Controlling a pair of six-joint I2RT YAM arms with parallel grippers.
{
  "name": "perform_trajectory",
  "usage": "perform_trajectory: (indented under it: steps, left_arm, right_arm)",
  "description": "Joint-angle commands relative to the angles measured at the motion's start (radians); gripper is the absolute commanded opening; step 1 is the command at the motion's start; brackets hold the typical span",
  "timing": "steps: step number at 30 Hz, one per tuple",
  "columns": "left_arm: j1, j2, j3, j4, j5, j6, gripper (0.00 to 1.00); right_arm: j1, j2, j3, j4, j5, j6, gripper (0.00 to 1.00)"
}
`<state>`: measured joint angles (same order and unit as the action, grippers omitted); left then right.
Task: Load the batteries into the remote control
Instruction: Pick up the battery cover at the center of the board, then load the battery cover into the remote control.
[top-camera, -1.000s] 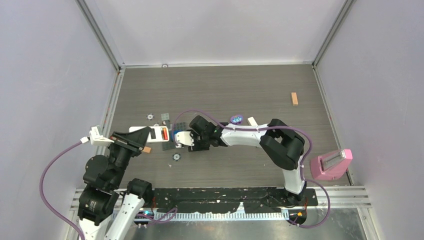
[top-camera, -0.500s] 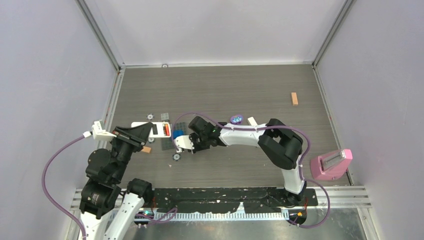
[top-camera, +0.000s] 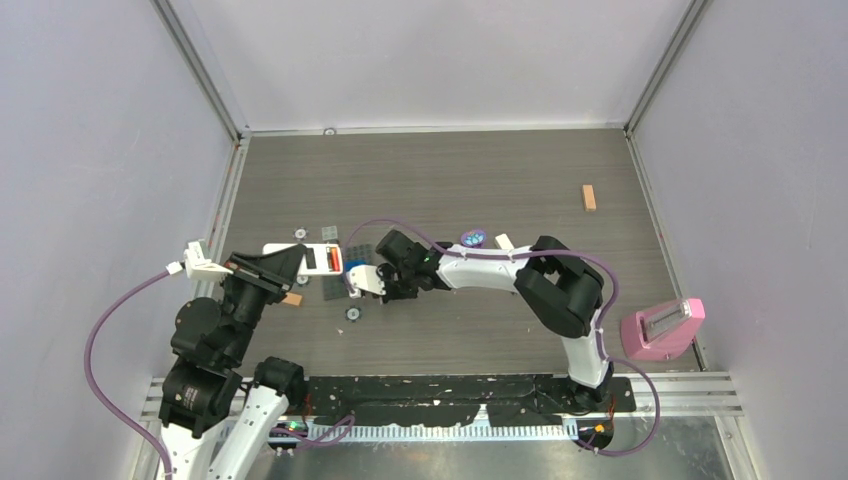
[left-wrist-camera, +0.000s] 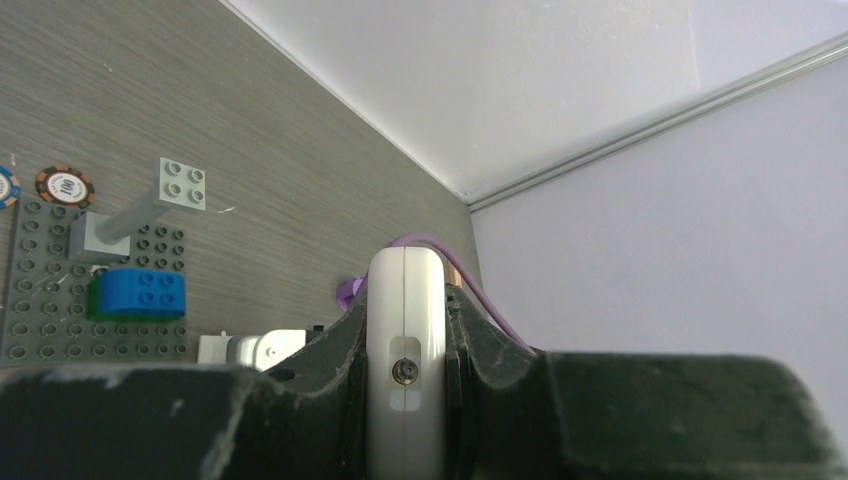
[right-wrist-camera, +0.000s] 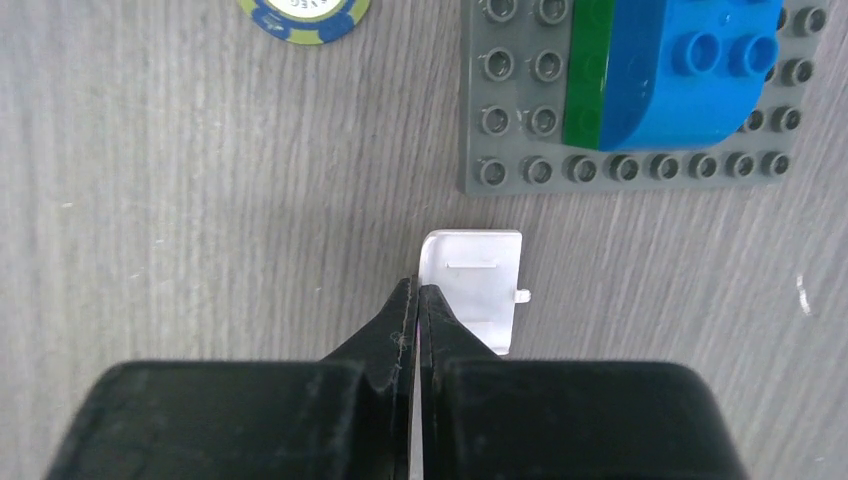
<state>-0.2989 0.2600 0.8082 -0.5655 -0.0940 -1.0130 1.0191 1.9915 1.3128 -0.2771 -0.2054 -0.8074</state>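
Observation:
The remote control (top-camera: 316, 259) is a white bar held on edge between the pads of my left gripper (top-camera: 284, 267), which is shut on it. In the left wrist view its rounded end (left-wrist-camera: 405, 300) stands between the jaws of the left gripper (left-wrist-camera: 405, 340). Two reddish-orange batteries lie in its open compartment. My right gripper (top-camera: 376, 281) is just right of the remote, low over the table. Its jaws (right-wrist-camera: 418, 292) are pressed together. A small white battery cover (right-wrist-camera: 478, 272) lies flat on the table, its left edge at the fingertips.
A grey studded baseplate (right-wrist-camera: 512, 120) carries a blue brick (right-wrist-camera: 690, 70) beside the cover. Poker chips lie nearby (right-wrist-camera: 305, 8) (top-camera: 352, 313). A small purple object (top-camera: 472, 238), a wooden block (top-camera: 589, 197) and a pink box (top-camera: 660, 330) lie to the right.
My right gripper's jaws have closed and it has barely moved. The left gripper with the remote moved a little farther back early on, then stayed still.

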Motion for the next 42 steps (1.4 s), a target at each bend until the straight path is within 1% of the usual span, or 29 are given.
perform_trajectory:
  steps: [1,2,5,6,9,10,11,12,13,14,15,18,20,21,22,23,24,25,26,27,28,30,35,37,40,42]
  left_arm:
    - [0.006,-0.002,0.011,0.077,-0.004,0.001,0.00]
    - [0.006,-0.006,0.010,0.077,-0.005,0.001,0.00]
    - [0.006,-0.014,0.001,0.081,0.008,0.001,0.00]
    - [0.006,-0.017,-0.006,0.087,0.017,0.001,0.00]
    - [0.006,-0.022,-0.037,0.110,0.047,-0.015,0.00]
    - [0.006,-0.025,-0.048,0.120,0.055,-0.021,0.00]
    - [0.006,-0.027,-0.060,0.128,0.066,-0.028,0.00]
    - [0.006,-0.029,-0.068,0.139,0.076,-0.030,0.00]
    - [0.006,-0.030,-0.075,0.146,0.086,-0.036,0.00]
    - [0.006,-0.031,-0.081,0.154,0.089,-0.039,0.00]
    - [0.006,-0.029,-0.087,0.165,0.115,-0.043,0.00]
    - [0.005,-0.027,-0.112,0.197,0.164,-0.066,0.00]
    - [0.006,-0.031,-0.151,0.273,0.216,-0.104,0.00]
    - [0.006,-0.034,-0.174,0.307,0.235,-0.127,0.00]
    - [0.006,-0.038,-0.199,0.344,0.250,-0.153,0.00]
    - [0.006,-0.040,-0.228,0.379,0.266,-0.181,0.00]
    - [0.006,-0.041,-0.252,0.418,0.280,-0.205,0.00]
    - [0.006,-0.043,-0.279,0.455,0.293,-0.241,0.00]
    - [0.006,-0.042,-0.303,0.491,0.304,-0.269,0.00]
    - [0.006,-0.043,-0.327,0.534,0.313,-0.291,0.00]
    - [0.005,-0.042,-0.347,0.556,0.320,-0.309,0.00]
    - [0.006,-0.041,-0.370,0.616,0.327,-0.334,0.00]
    - [0.006,-0.023,-0.408,0.699,0.344,-0.412,0.00]
    - [0.006,-0.026,-0.434,0.732,0.348,-0.461,0.00]
    - [0.006,-0.043,-0.467,0.769,0.333,-0.509,0.00]
    - [0.006,-0.052,-0.472,0.768,0.330,-0.516,0.00]
  right_arm:
    - [-0.016,-0.125,-0.027,0.014,-0.102,0.202,0.06]
    - [-0.024,-0.161,-0.046,0.036,-0.126,0.234,0.05]
    - [-0.039,-0.257,-0.099,0.088,-0.154,0.408,0.05]
    - [-0.043,-0.276,-0.126,0.116,-0.162,0.445,0.05]
    - [-0.055,-0.371,-0.167,0.159,-0.193,0.647,0.05]
    - [-0.059,-0.394,-0.198,0.201,-0.203,0.692,0.05]
    - [-0.072,-0.436,-0.214,0.223,-0.228,0.784,0.05]
    - [-0.078,-0.458,-0.244,0.277,-0.242,0.830,0.05]
    - [-0.091,-0.500,-0.259,0.303,-0.259,0.926,0.05]
    - [-0.097,-0.524,-0.285,0.350,-0.266,0.972,0.05]
    - [-0.105,-0.569,-0.295,0.370,-0.283,1.059,0.06]
    - [-0.111,-0.653,-0.314,0.421,-0.281,1.213,0.05]
    - [-0.112,-0.704,-0.324,0.448,-0.269,1.379,0.05]
    - [-0.112,-0.734,-0.332,0.469,-0.269,1.424,0.05]
    - [-0.113,-0.750,-0.356,0.520,-0.272,1.512,0.05]
    - [-0.114,-0.781,-0.369,0.541,-0.265,1.552,0.05]
    - [-0.114,-0.807,-0.393,0.598,-0.260,1.631,0.06]
    - [-0.114,-0.819,-0.406,0.627,-0.258,1.669,0.06]
    - [-0.114,-0.838,-0.427,0.684,-0.252,1.751,0.05]
    - [-0.113,-0.846,-0.436,0.718,-0.253,1.786,0.06]
    - [-0.111,-0.855,-0.451,0.779,-0.252,1.854,0.05]
    - [-0.104,-0.863,-0.461,0.833,-0.235,1.930,0.05]
    - [-0.084,-0.850,-0.498,0.960,-0.147,2.082,0.05]
    - [-0.073,-0.836,-0.528,1.029,-0.097,2.180,0.05]
    - [-0.056,-0.807,-0.550,1.109,-0.046,2.256,0.05]
    - [-0.044,-0.789,-0.553,1.162,-0.032,2.291,0.05]
